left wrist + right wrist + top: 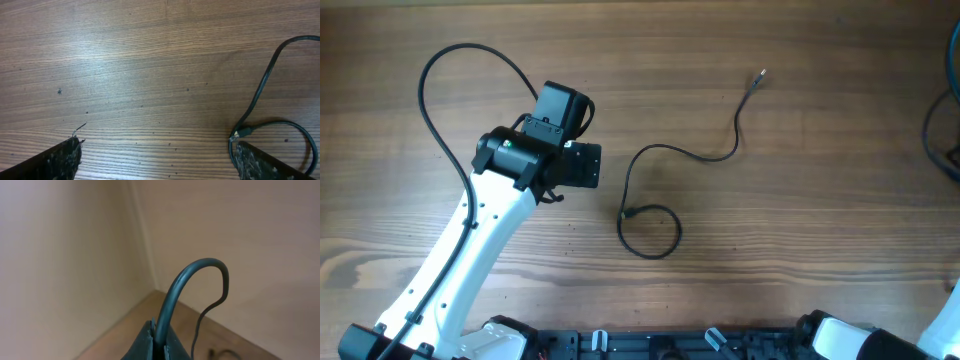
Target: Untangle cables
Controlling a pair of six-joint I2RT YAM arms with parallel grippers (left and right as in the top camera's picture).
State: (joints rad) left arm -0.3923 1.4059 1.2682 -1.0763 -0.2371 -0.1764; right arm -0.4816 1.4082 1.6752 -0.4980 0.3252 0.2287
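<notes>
One claw, the left gripper (157, 160), hangs wide open and empty over the wooden table (820, 230), its right finger just beside a plug end (242, 132). That middle cable (660, 150) lies alone, a single strand with one loop, so we judge it freed. At the far right edge, the edge cable (932, 130) is cut off from view. The right gripper (159, 339) is clamped on the held cable (200, 267); whether any knot remains there, we cannot tell.
</notes>
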